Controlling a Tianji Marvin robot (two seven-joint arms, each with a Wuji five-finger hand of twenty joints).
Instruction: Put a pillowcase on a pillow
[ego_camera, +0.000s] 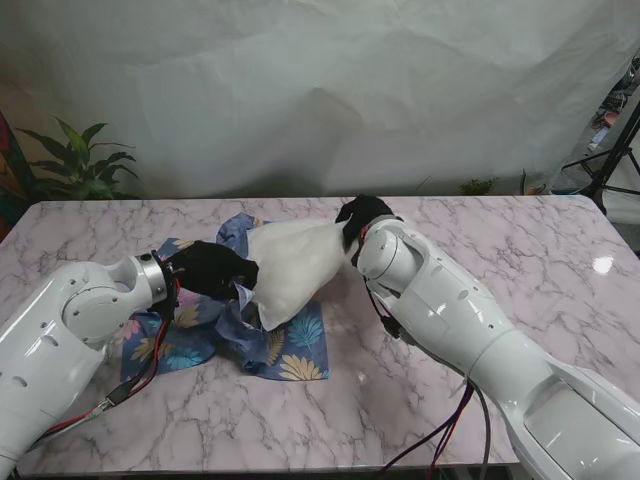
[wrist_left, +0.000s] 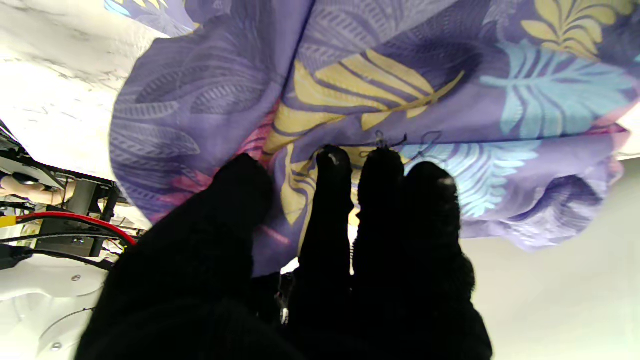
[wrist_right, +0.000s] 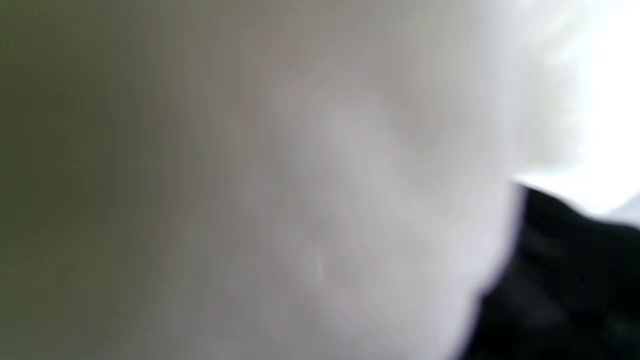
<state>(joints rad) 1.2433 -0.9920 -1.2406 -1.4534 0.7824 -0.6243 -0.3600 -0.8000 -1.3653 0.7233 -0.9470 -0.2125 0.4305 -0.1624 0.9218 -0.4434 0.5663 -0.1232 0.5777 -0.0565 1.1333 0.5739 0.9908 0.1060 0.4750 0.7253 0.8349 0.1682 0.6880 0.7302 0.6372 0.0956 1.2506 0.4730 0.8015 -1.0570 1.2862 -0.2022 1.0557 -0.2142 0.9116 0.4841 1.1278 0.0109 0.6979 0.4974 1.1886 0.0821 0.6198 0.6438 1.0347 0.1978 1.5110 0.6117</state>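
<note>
My left hand pinches the pillowcase mouth; my right clutches the pillow, barely inserted, mostly outside.

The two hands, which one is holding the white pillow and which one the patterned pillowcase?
The right hand grips the pillow at its far corner. The left hand has its fingers in the leaf-print pillowcase.
</note>
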